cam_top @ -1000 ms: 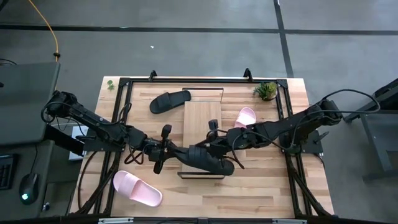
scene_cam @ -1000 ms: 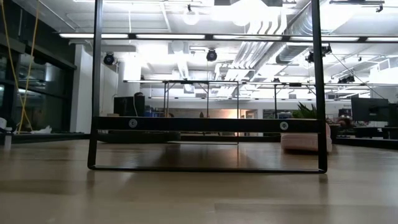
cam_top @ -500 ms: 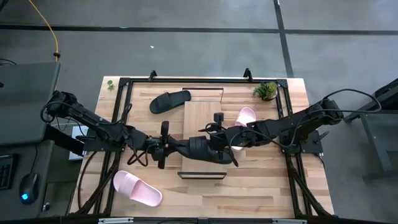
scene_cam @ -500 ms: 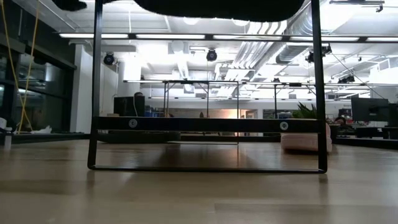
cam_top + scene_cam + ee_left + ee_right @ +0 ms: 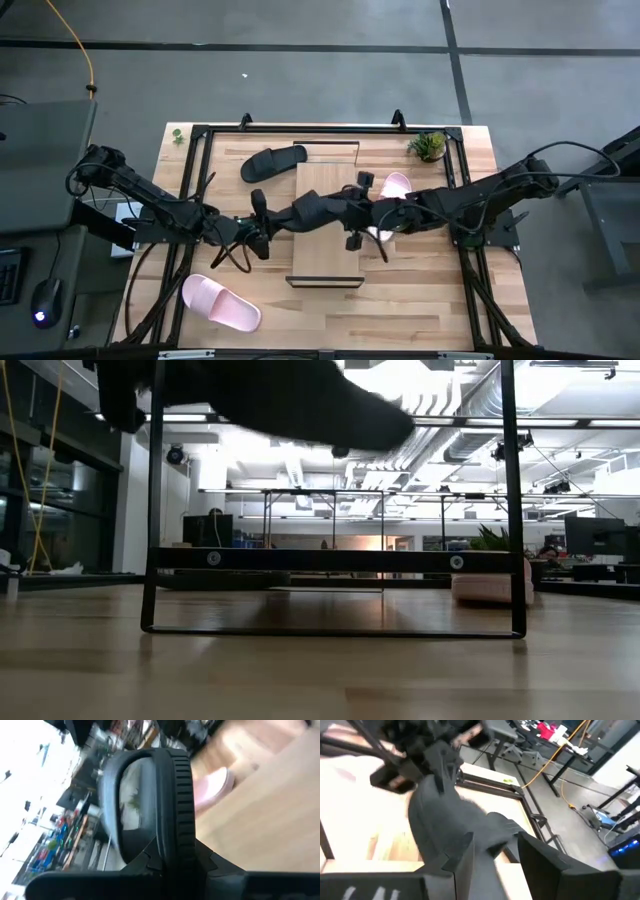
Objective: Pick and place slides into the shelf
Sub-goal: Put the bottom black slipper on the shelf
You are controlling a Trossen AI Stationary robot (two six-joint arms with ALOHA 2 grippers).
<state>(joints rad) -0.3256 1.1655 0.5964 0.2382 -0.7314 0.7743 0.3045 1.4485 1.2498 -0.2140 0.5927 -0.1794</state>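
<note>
Held in the air over the shelf (image 5: 327, 228): a matte black slide (image 5: 318, 211) with a wide strap, tilted. Pinched at one end by the left gripper (image 5: 262, 222), fingers clamped on its ridged edge; right gripper (image 5: 355, 213) at the other end, fingers parted astride it. Just behind the right gripper, a pink slide (image 5: 394, 187). Farther off, a second black slide (image 5: 273, 162) and a small plant (image 5: 429, 145). Beside the left arm, well apart, another pink slide (image 5: 220, 302).

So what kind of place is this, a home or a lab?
Likely a lab or workshop in an open-plan office, not a home: exposed ceiling ducts and strip lights overhead, rows of desks behind the table, and a concrete floor with taped lines around it.
</note>
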